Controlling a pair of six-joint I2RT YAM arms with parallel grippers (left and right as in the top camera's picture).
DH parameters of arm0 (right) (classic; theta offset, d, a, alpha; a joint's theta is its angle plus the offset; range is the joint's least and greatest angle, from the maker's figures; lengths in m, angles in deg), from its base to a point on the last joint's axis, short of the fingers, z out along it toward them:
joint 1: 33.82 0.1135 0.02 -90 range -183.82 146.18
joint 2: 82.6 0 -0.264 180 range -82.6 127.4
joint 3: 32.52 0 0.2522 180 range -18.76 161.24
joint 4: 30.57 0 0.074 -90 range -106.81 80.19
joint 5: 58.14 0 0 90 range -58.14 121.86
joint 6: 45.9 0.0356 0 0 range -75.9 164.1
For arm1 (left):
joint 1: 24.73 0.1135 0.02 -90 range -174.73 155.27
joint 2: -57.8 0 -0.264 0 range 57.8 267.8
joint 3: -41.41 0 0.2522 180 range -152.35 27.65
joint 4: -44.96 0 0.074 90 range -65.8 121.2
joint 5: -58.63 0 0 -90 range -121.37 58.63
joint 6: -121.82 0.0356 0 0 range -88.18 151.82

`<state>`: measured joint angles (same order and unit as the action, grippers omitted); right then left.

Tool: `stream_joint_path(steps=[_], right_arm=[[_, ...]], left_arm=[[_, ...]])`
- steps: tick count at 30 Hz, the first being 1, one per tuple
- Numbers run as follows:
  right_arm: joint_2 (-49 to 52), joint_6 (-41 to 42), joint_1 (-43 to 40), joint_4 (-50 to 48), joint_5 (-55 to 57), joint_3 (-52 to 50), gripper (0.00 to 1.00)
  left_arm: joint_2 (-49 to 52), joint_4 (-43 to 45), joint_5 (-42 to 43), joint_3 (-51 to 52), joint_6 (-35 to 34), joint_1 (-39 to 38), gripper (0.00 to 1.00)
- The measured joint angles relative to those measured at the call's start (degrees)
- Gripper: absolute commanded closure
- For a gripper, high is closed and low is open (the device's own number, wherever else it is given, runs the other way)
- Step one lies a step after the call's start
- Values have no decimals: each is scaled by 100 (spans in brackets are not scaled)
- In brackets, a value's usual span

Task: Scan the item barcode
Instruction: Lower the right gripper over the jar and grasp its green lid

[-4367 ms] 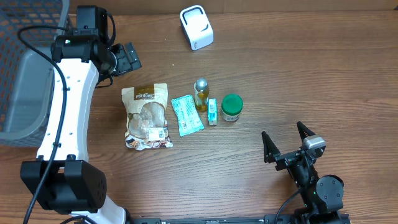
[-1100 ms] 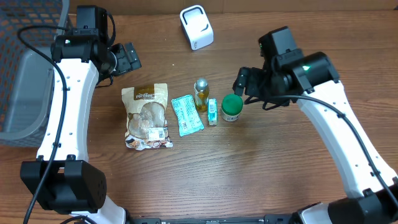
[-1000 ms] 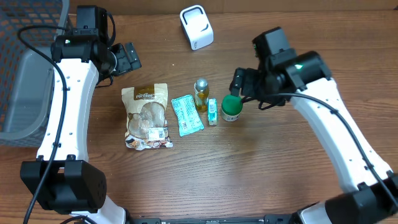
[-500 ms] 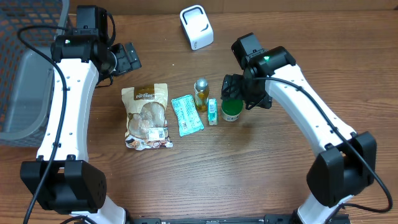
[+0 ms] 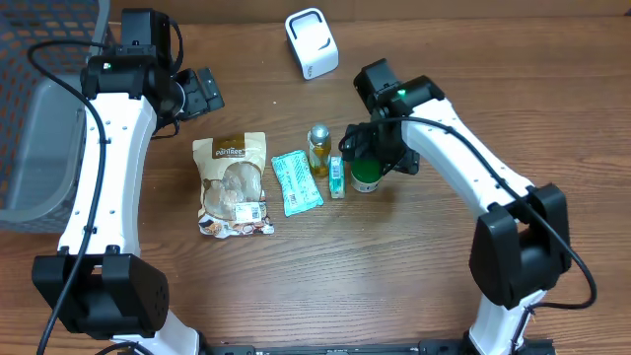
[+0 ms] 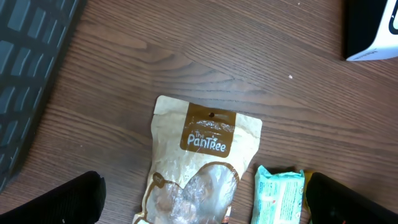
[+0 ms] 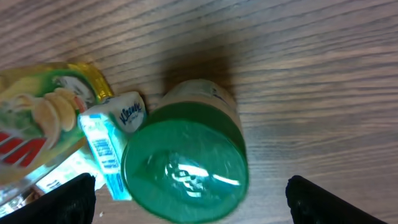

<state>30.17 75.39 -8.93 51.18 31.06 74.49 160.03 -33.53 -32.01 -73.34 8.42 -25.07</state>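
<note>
Jar, round, green-lidded (image 7: 185,163), upright on wooden bench (image 7: 298,74) just beside small blue-and-white tissue pack (image 7: 109,140), below white boxy scanner (image 5: 312,42); right claw (image 7: 193,198) spread wide directly above it, gripping nothing; left claw (image 6: 205,199) wide, empty, near tan snack pouch (image 6: 202,162).

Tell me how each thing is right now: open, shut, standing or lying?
green-lid jar: upright, lid on, not held
oil bottle: cap on
snack pouch: lying flat
teal packet: lying flat
left gripper: open, empty
right gripper: open over the jar
</note>
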Motion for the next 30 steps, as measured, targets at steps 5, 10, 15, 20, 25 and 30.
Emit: stream_joint_path(steps=[5, 10, 15, 20, 25, 30], right_arm=[[166, 2, 9, -94, 0, -4, 7], [282, 2, 9, -103, 24, -4, 8], [302, 0, 7, -107, 103, -4, 5], [302, 2, 9, -111, 127, -4, 0], [302, 4, 7, -199, 125, -4, 0], [302, 2, 7, -146, 125, -4, 0]], left_arm=[[0, 0, 0, 0, 0, 0, 0], [0, 0, -2, 0, 0, 0, 0], [0, 0, -2, 0, 0, 0, 0], [0, 0, 0, 0, 0, 0, 0], [0, 0, -2, 0, 0, 0, 0], [0, 0, 0, 0, 0, 0, 0]])
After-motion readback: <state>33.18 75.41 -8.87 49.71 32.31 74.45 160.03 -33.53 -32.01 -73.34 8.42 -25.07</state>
